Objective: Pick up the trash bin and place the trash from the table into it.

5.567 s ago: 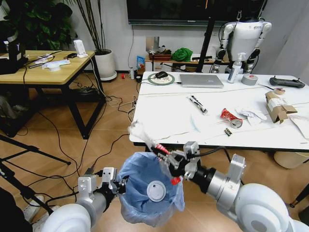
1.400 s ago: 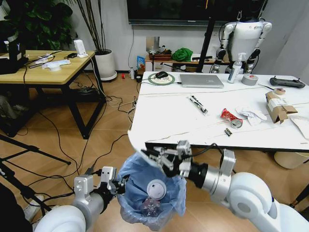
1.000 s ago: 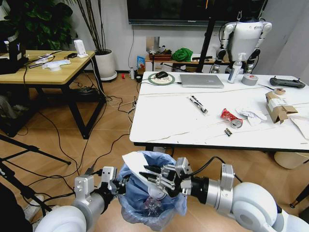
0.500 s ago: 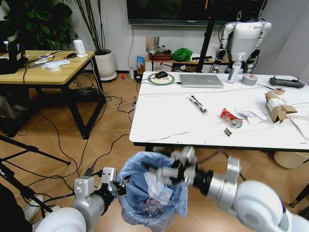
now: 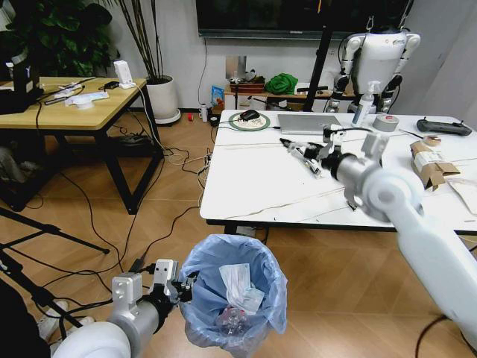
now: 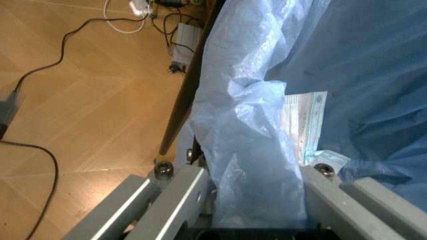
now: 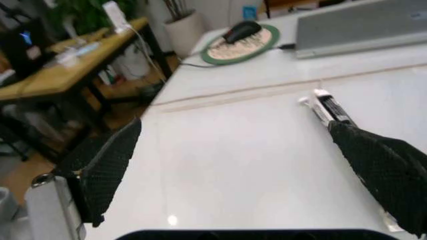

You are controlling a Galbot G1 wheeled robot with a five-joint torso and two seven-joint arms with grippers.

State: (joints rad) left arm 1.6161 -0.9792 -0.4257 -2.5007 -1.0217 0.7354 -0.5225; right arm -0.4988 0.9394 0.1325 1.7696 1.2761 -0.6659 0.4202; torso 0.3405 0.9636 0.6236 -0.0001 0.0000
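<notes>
White and glossy, the table (image 5: 253, 186) stands behind the bin (image 5: 232, 294), which sits low at its near edge with a pale face mask inside. Gripping the bin's bag-lined rim is the left gripper (image 5: 181, 287) (jaws clamped on the plastic). Stretched over the table, the right gripper (image 5: 302, 151) hangs wide open around a black-and-white wrapper (image 7: 328, 108).

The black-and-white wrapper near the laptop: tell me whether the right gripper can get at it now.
Probably yes. The right gripper hangs open right at the black-and-white wrapper, with bare table around it and nothing between them. The left gripper holds the trash bin.
</notes>
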